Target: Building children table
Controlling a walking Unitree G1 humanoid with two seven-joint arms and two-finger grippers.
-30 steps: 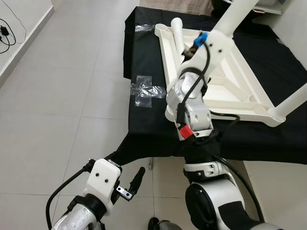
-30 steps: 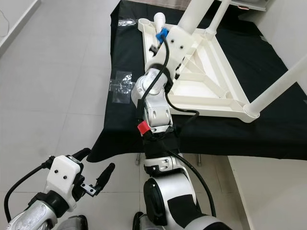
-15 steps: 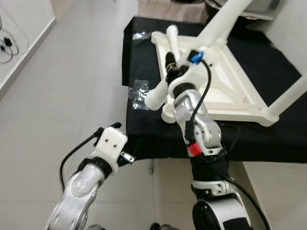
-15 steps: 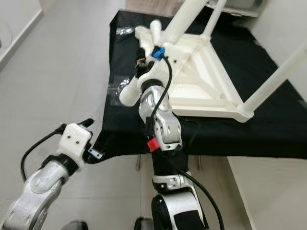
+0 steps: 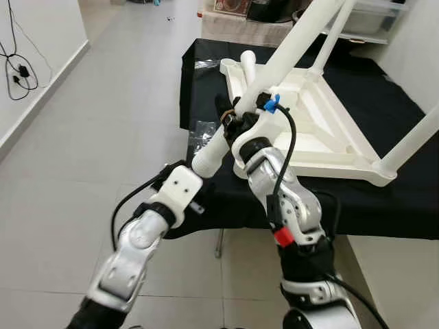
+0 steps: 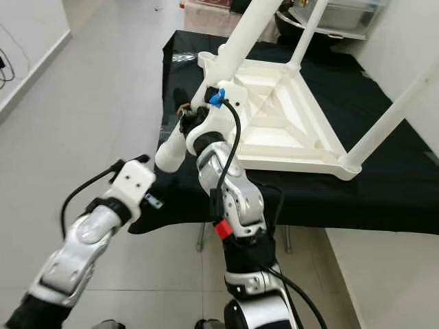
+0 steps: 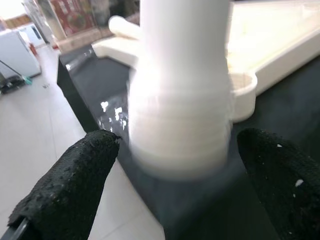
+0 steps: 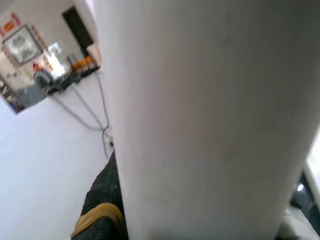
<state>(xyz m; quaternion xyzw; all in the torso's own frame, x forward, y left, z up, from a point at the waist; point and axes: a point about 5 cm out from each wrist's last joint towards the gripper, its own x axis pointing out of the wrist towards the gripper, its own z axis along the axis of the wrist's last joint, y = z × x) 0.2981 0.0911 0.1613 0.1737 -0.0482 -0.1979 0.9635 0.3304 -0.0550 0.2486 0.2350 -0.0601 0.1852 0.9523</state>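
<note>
Silver and nearest, the left arm reaches up from seven o'clock; its left tool [image 7: 175, 200] is spread wide, black fingers [image 7: 65, 185] either side of the threaded lower end of a loose white table leg [image 5: 214, 149], not touching it. Just beyond, toward twelve o'clock, the right tool [image 5: 233, 123] is clamped on that same leg higher up, holding it tilted above the front edge of the black-draped counter [image 5: 398, 205]. Farther off, the upturned white children's table [image 5: 322, 130] lies on the counter, two legs already standing.

Loose white leg [image 5: 214, 146] between left end effector [image 7: 175, 185] fingers; upturned table [image 5: 322, 130] crowding black cloth [image 5: 206, 89], probably.
</note>
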